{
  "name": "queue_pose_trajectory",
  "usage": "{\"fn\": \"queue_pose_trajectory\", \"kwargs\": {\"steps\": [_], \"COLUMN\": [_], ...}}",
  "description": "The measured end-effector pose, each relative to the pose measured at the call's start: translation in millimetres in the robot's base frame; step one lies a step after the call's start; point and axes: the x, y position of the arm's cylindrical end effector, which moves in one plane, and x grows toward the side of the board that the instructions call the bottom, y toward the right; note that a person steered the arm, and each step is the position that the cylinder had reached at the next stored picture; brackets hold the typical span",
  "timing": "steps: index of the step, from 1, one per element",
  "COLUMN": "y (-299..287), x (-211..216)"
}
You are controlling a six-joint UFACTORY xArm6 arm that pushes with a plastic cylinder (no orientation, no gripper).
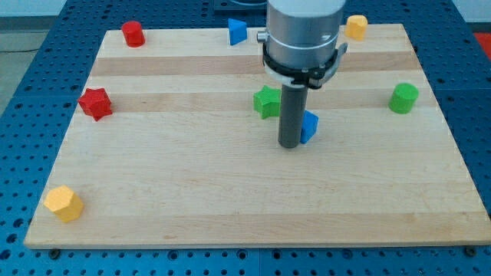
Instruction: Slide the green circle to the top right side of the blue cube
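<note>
Red cylinder (pixel 133 34), red star (pixel 95 103), green star (pixel 266 101), yellow hexagons (pixel 63 203).

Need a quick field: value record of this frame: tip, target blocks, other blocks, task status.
tip: my tip sits at the left edge of the blue cube, partly hiding it
green circle: near the view's right edge, apart from the cube
green star: upper left of the cube
red blocks: cylinder, star
yellow blocks
blue triangle
board: wooden
status: circle not yet beside the cube
</note>
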Motion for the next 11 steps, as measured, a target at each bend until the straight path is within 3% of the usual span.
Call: {"fn": "queue_pose_trajectory", "kwargs": {"steps": [1, 2, 3, 4, 5, 6, 7, 11], "y": [2, 76, 216, 295, 284, 221, 174, 146], "x": [11, 28, 28, -5, -54, -85, -69, -37]}}
